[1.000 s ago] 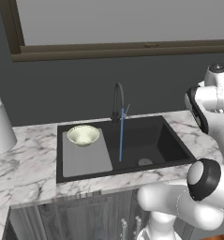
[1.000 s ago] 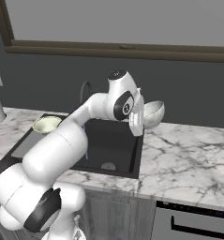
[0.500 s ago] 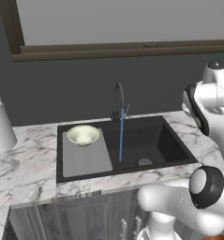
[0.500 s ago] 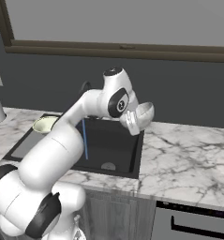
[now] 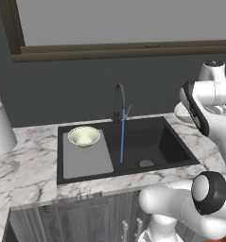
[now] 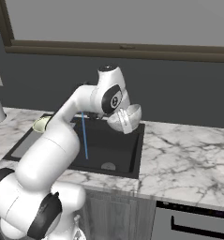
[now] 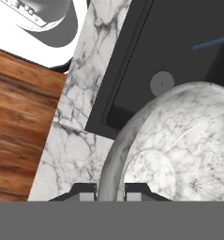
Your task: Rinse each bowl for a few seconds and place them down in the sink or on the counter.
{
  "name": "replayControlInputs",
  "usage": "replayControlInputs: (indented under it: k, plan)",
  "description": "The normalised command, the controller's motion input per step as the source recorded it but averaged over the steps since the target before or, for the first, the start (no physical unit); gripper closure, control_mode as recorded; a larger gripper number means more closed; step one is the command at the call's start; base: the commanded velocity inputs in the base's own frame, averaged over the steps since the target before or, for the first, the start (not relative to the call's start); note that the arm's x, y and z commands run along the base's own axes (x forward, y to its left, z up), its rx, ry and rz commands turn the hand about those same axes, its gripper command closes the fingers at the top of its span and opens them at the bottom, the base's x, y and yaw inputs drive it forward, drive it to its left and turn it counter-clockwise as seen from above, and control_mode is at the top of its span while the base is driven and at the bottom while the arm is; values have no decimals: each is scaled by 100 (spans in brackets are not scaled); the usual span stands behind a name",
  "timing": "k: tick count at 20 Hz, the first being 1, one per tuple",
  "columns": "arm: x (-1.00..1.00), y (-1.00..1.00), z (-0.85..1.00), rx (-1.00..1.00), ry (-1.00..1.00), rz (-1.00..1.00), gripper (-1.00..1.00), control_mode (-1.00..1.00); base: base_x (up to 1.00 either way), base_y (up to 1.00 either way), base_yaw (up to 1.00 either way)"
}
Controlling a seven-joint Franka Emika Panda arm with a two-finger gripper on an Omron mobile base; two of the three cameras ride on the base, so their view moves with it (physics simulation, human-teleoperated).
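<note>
My gripper (image 7: 111, 191) is shut on the rim of a pale marbled bowl (image 7: 179, 145), one fingertip on each side of the wall. In the right base view this bowl (image 6: 128, 117) hangs tilted on its side above the right edge of the black sink (image 6: 113, 145), with the gripper (image 6: 119, 112) at its left. From the left base view the held bowl (image 5: 182, 111) peeks out behind the arm. A second bowl (image 5: 83, 136) sits upright on the grey drainboard at the sink's left, also seen as a bowl (image 6: 41, 124) behind the arm.
A thin blue stream of water (image 5: 122, 137) runs from the dark gooseneck faucet (image 5: 119, 101) into the basin near the drain (image 5: 146, 163). A tall white cylinder (image 5: 0, 127) stands on the marble counter (image 5: 29, 175) at far left. The counter (image 6: 188, 154) widens right of the sink.
The gripper has carried the bowl leftward from over the right counter to the sink's right edge, and the bowl has tipped further onto its side. The bowl on the drainboard has not moved.
</note>
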Motion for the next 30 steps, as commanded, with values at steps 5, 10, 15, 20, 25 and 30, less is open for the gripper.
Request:
replayControlInputs:
  k: [5, 10, 15, 20, 25, 30]
  plan:
    - [-6, 24, -1, 12, 7, 10, 100, -100, 0, 0, 0]
    - [-8, 20, -6, 15, 5, 10, 100, -100, 0, 0, 0]
    - [-1, 30, -12, 8, -1, 3, 100, -100, 0, 0, 0]
    - [0, 30, -12, 2, -7, -1, 100, -100, 0, 0, 0]
    - [8, 34, -19, 0, -5, -2, 100, -100, 0, 0, 0]
    - [15, 32, -26, 0, 0, -1, 100, -100, 0, 0, 0]
